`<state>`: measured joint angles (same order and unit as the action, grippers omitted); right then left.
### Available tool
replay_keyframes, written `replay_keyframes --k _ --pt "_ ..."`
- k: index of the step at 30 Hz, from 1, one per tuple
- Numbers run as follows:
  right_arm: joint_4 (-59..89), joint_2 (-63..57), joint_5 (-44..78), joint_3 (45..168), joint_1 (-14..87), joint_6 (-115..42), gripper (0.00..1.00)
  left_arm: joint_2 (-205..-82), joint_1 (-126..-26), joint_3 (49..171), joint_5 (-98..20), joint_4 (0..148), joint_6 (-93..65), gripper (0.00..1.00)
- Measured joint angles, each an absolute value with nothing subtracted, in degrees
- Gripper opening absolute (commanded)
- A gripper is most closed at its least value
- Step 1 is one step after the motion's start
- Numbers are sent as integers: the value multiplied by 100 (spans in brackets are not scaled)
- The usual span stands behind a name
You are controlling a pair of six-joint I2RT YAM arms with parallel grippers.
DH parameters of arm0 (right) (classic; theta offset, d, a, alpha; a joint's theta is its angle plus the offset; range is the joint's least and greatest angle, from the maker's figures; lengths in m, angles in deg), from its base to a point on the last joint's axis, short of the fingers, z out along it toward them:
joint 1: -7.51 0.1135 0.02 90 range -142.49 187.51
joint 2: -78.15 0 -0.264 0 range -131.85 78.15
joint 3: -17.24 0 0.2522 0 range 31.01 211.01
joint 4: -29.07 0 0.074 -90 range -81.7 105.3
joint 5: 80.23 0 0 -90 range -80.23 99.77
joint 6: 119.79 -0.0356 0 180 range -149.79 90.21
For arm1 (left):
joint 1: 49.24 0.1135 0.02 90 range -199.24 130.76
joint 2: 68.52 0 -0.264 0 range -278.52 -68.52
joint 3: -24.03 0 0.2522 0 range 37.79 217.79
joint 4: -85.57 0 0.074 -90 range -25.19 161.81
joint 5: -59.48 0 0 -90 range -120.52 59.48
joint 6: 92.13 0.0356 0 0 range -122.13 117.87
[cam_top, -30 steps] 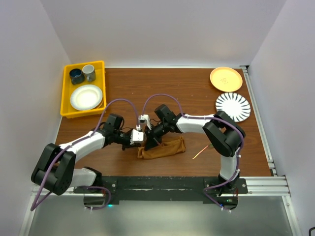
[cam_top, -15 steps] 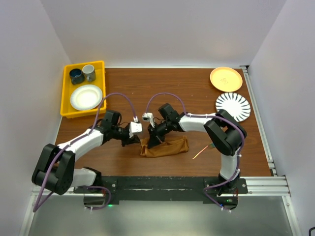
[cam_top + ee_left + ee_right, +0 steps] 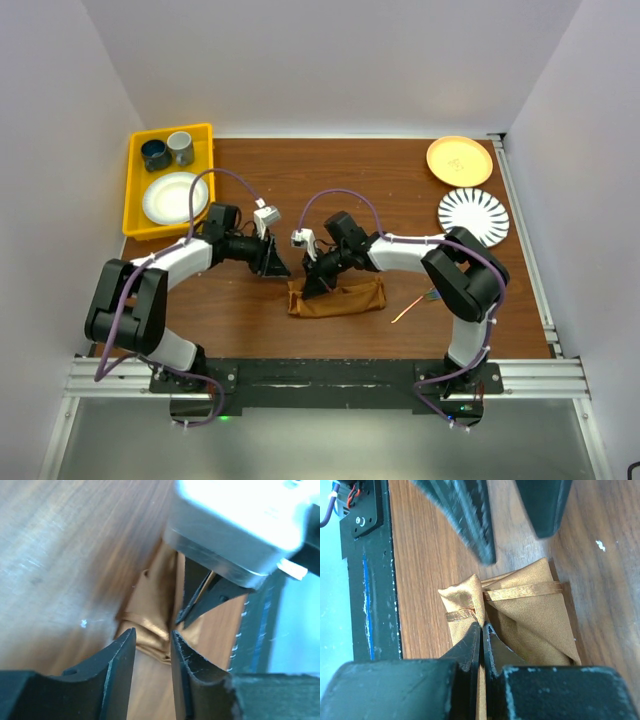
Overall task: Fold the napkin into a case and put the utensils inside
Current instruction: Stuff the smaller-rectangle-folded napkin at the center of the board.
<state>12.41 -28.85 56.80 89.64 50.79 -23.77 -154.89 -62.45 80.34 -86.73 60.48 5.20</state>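
Near the front-middle of the brown wooden surface lies the rust-brown cloth napkin, gathered into a short, narrow, lumpy band running left to right, its layers bunched rather than flat. At its left end stands the right gripper, and the right wrist view shows its jaws pressed together on a raised pleat of cloth beside a hemmed edge. The left gripper hangs just up and to the left of that same end, apart from the cloth. Its jaws stand a narrow way apart with nothing between them, pointing at the crumpled corner. The thin metal utensils with copper-green handles lie on the bare wood just to the right of the napkin, not touching it and not inside anything. My reading is that the folding step is in hand and not finished: the cloth has roughly the length of a case, but I can see no clean pocket mouth, so the task looks somewhat under halfway. The next move seems to call for the free left jaws to take a hold on a loose layer or corner at the left end while the right ones pin the fold, then to lay that layer flat so an opening forms. A careless pull could drag the whole soft bundle and undo the folds.
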Motion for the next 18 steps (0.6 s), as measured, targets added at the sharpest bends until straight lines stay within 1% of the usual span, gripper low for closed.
replay_keyframes --k 6,18 --pt "1285 -2870 5673 8955 5095 -2351 0 -15600 -6265 7678 -8734 6540 -669 41" --pt "1282 -2870 5676 8948 5095 -2327 0 -16122 -6516 7260 -8920 7668 -1876 40"
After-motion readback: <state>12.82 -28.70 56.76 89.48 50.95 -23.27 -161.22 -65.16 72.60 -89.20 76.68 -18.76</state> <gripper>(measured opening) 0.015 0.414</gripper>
